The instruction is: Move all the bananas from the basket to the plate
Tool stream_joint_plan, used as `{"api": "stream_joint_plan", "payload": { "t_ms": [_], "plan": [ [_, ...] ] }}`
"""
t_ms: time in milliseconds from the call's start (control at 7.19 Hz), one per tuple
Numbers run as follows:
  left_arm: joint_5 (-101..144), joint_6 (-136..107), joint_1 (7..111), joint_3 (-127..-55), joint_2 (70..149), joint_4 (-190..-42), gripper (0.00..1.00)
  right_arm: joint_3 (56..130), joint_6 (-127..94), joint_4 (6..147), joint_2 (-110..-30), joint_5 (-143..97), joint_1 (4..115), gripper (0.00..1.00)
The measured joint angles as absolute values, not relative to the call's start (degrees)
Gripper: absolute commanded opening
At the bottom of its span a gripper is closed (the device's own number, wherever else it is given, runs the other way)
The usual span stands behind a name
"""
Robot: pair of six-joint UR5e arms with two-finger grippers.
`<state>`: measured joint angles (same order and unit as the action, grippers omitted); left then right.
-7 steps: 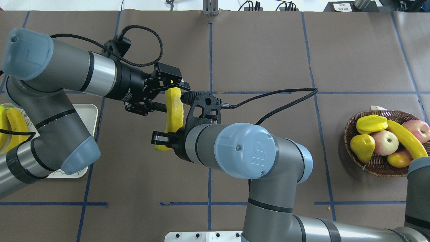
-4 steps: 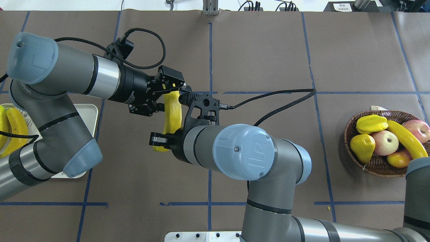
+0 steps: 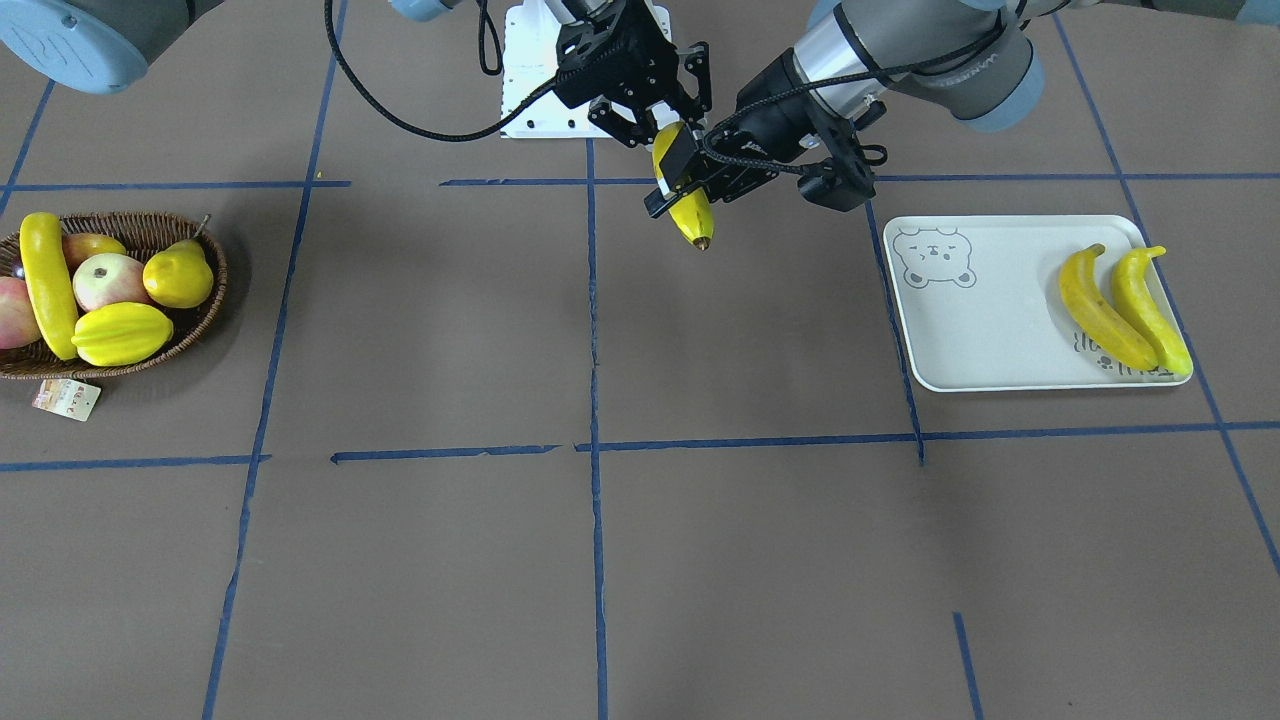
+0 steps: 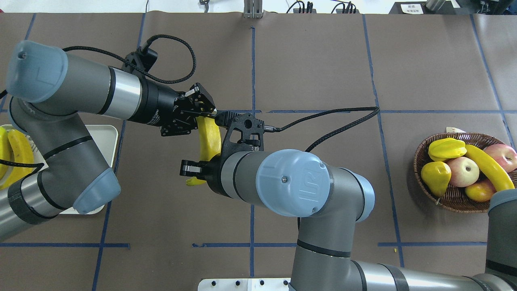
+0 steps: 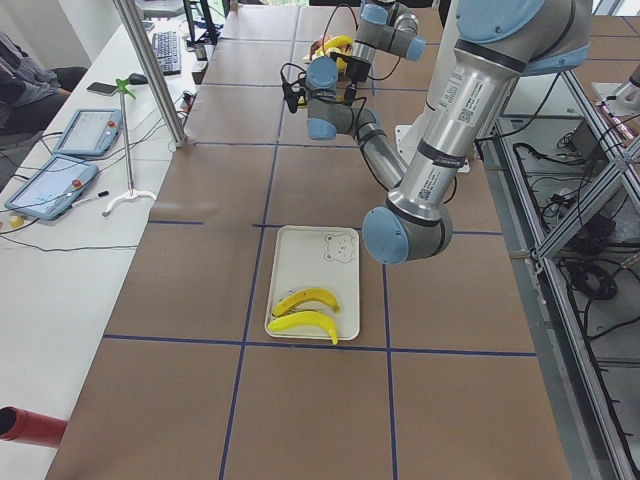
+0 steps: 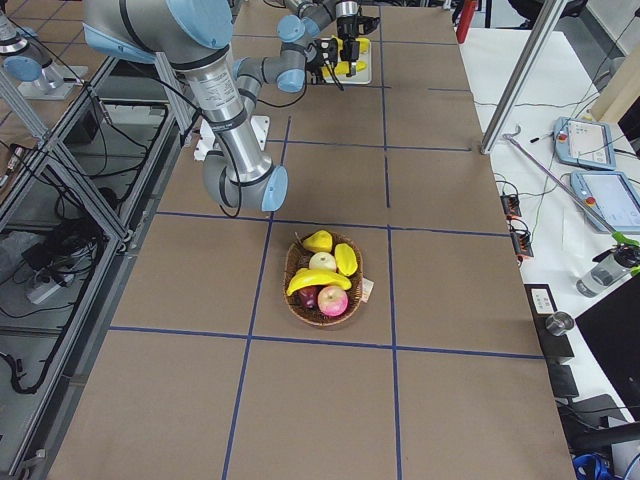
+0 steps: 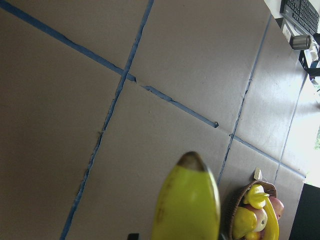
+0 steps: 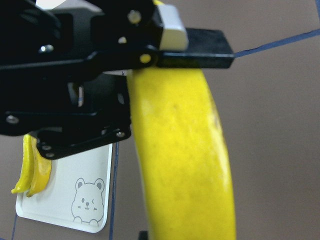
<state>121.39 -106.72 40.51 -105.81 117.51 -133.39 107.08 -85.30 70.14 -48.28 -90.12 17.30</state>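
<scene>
left pincer (image 4: 205,114) grips banana (image 4: 209,139), clearest from right wrist view.

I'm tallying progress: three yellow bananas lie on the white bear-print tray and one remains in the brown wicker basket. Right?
No: only two long yellow bananas lie on the white rectangular bear-print tray, as the front-facing view shows. One banana does remain in the dark-brown wicker basket.

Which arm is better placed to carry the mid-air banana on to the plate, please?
Left. The left end effector clamps the held banana and the plate lies on that arm's side; the right end effector grips the banana's other end, farther from the plate.
</scene>
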Motion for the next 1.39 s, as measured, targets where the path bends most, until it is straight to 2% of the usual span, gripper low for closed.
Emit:
{"api": "stream_joint_plan", "payload": {
  "t_ms": [556,974,1391],
  "plan": [
    [121.09,-106.68,40.72,-105.82,116.68,-133.2,0.0,109.31,-84.82,70.29,-49.34,-91.0,17.59,1.0],
    [120.8,-105.23,43.17,-105.88,112.27,-132.63,0.0,114.91,-84.33,70.75,-56.68,-99.13,22.01,1.0],
    [119.3,-100.83,46.69,-106.2,106.19,-127.83,0.0,115.36,-76.27,74.92,-61.55,-105.91,27.85,1.0]
  ]
}}
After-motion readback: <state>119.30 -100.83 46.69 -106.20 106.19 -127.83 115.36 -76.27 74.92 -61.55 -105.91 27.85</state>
